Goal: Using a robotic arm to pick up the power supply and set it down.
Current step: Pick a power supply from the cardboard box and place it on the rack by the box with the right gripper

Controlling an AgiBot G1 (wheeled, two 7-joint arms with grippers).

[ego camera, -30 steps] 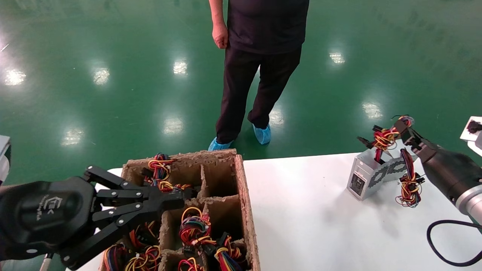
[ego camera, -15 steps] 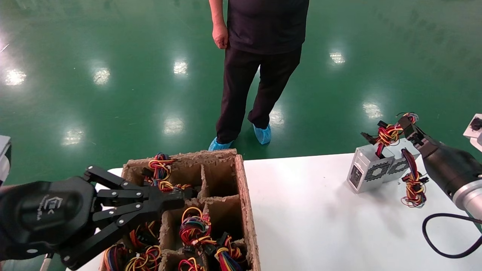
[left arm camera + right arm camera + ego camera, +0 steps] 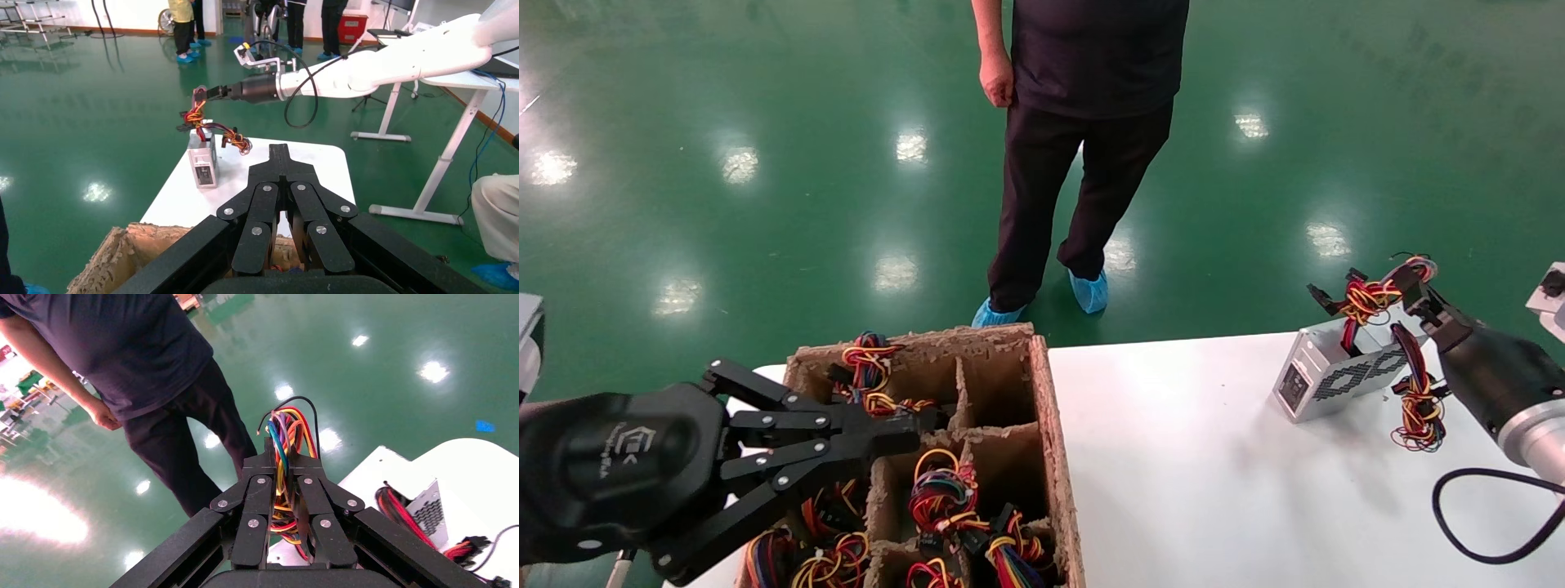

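Right gripper: we are seeing it pinching the wire bundle.
Power supply: resting on white table, far right edge.
Left gripper: pressed together, hovering over fibre tray.

A: What differs from a second ago?

B: The right claw has drawn back toward the robot's right, taking the wire bundle it clamps along with it.

A: And the power supply below the claw?

B: It sat on the desk, with its black socket face low at the near corner. Now it sits much the same on the desk, long honeycomb side facing the robot, and it has hardly moved.

A: The loose wires?

B: The loop hanging under the claw's wrist is about where it was too, trailing beside the supply's far end.
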